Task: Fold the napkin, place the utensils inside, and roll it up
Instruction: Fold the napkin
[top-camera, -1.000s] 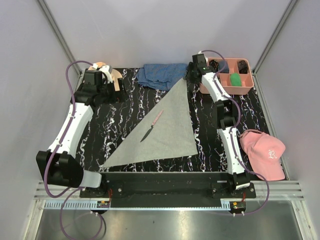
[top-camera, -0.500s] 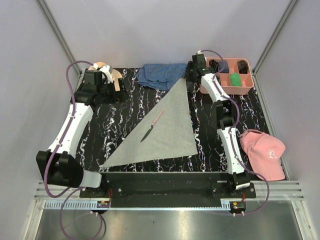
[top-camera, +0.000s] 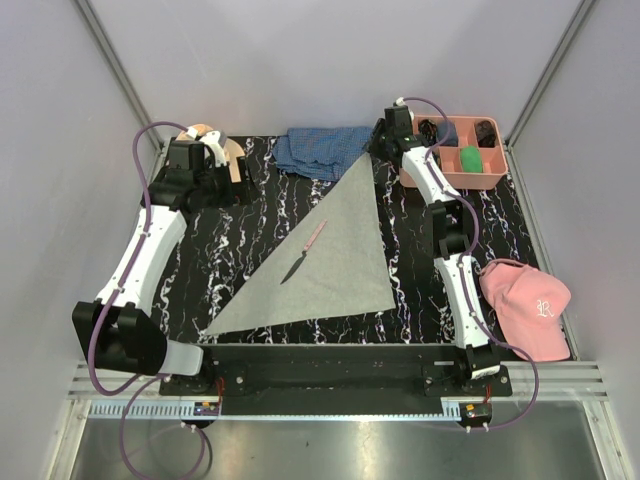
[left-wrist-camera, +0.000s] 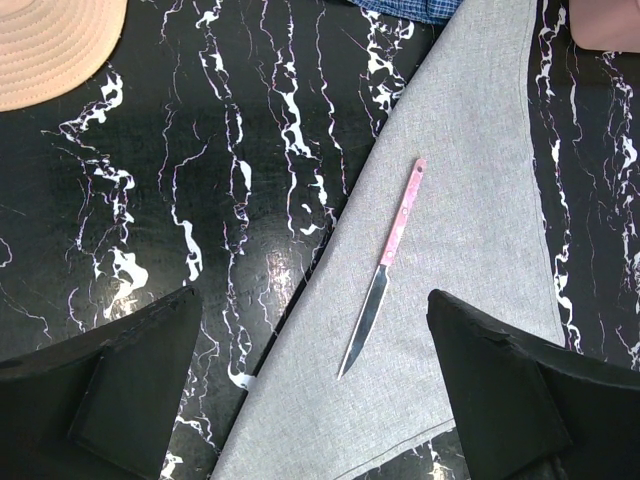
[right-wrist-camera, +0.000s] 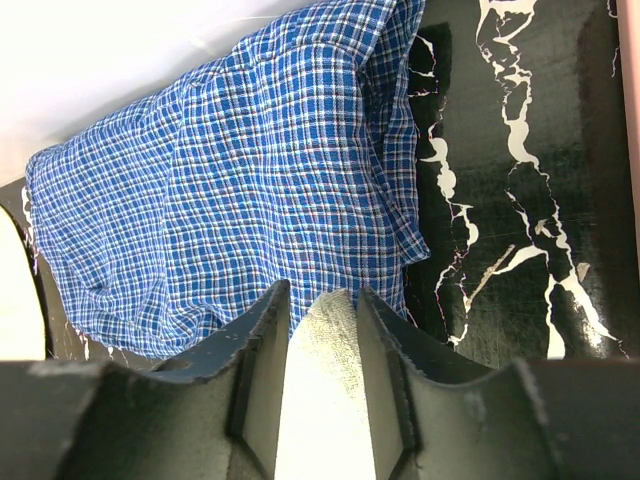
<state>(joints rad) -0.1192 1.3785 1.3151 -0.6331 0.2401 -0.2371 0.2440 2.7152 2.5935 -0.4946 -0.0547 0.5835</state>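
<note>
Black marbled tabletop (top-camera: 250, 230) spreads beneath my arms. At far left, near a tan hat (top-camera: 215, 148), my left pincer (left-wrist-camera: 312, 310) hangs with its fingers spread wide, holding nothing. The napkin (top-camera: 345, 250) lies mid-table as a grey triangle, and a pink-handled knife (left-wrist-camera: 388, 262) rests on it near the slanted edge. At its far tip, beside the blue checked cloth (top-camera: 318, 150), my right pincer (right-wrist-camera: 322, 300) is closing on the napkin's corner.
</note>
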